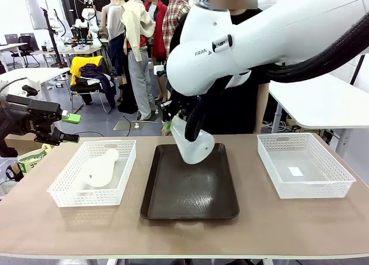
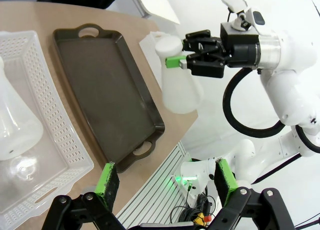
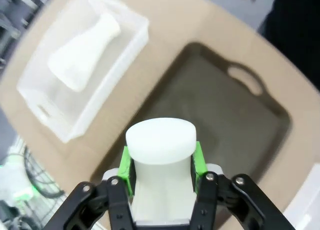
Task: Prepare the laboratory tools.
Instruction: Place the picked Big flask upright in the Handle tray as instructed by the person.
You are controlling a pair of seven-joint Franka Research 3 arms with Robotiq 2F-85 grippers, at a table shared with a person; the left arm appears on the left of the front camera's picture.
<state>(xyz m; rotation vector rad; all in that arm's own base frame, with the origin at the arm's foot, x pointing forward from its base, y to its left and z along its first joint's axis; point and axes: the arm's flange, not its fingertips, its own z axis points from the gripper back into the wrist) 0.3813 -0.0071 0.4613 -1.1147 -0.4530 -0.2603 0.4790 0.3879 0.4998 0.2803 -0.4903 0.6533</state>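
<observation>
Frosted white flask [image 1: 193,142] hangs tilted, neck clamped in the right gripper [image 3: 161,162], base down over the twelve o'clock end of the tray [image 1: 190,198]; second flask [image 1: 101,168] lies at nine o'clock, left gripper [image 2: 166,176] spread empty.

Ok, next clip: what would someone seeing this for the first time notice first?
The right pincer shut on the neck of a frosted white flask, holding it tilted in the air over the dark tray at the table's middle. Next, the second flask lying on its side in the white basket at the robot's left, with the left pincer open beyond that table end.
</observation>
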